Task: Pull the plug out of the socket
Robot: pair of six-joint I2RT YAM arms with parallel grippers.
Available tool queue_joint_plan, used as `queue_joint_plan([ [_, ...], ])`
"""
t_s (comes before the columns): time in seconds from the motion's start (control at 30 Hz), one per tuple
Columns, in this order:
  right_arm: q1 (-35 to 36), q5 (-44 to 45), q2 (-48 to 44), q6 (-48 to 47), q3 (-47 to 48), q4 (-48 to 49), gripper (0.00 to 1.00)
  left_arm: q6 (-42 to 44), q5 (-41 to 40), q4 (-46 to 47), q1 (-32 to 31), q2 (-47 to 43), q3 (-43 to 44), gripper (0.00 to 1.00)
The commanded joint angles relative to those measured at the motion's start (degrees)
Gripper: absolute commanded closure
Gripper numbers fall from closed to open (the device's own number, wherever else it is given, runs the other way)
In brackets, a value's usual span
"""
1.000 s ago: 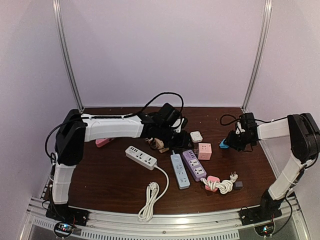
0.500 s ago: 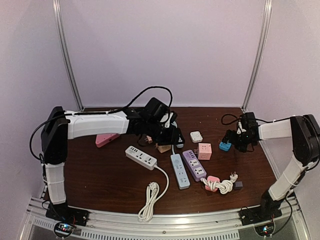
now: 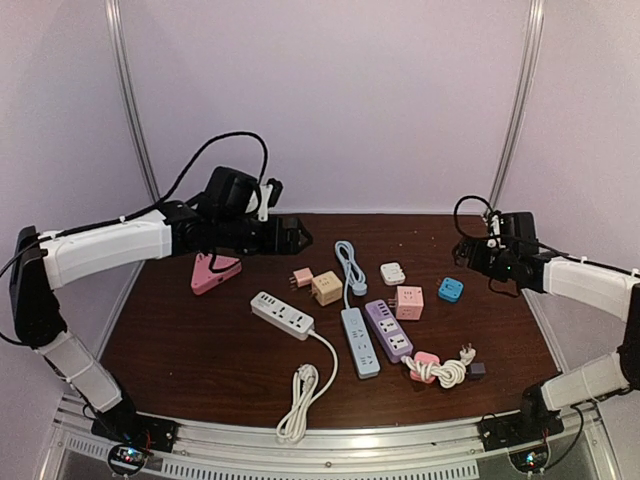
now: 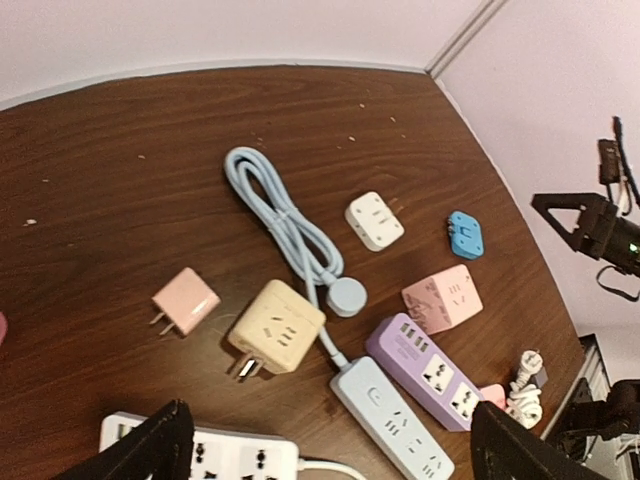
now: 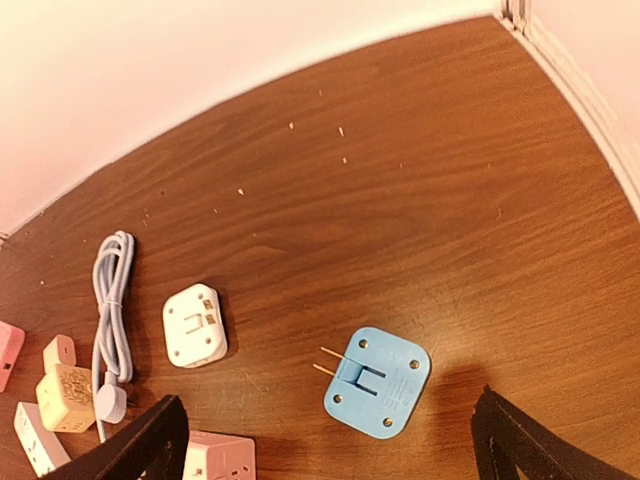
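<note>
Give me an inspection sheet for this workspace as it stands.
Surface: dark wooden table, pale specks at the back.
Job's things: square blue socket lies loose, prongs bare; blue strip's round plug lies apart from it.
Clutter: white strip, pink cube, purple strip, tan cube, pink plug, white adapter.
Grippers: left gripper and right gripper open, holding nothing.
Cables: blue cord coiled; white cord bundled.
Surroundings: pale walls, metal posts.

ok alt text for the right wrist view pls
A blue socket lies loose on a dark wooden table, prongs pointing left, just ahead of the open right gripper. Further left are a white adapter and a coiled pale blue cable.
</note>
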Motion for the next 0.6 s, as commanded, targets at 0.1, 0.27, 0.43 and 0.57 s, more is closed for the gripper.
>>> queue_joint_plan([
  [0.1,1.6,14.3,-8.6,-7.1,-6.0,7.8,0.0,5.8,-12.2,1.6,8.5,-14.3,-13.3,0.02],
  [0.27,1.8,18.4,-14.1,-14.8,-15.8,22.7,0.0,9.2,-19.4,2.3,18.0,-23.2,-22.5,0.02],
  [0.43,-0.4,24.7,-15.9,-21.7,-27.3,42.9,0.0,22.1,-18.5,13.9,24.7,-31.6,-33.2,0.02],
  [0.57,-6.2,24.1,-10.7,-21.5,-29.0,48.0,0.0,24.5,-17.9,22.6,29.5,-36.0,-40.9,0.02],
])
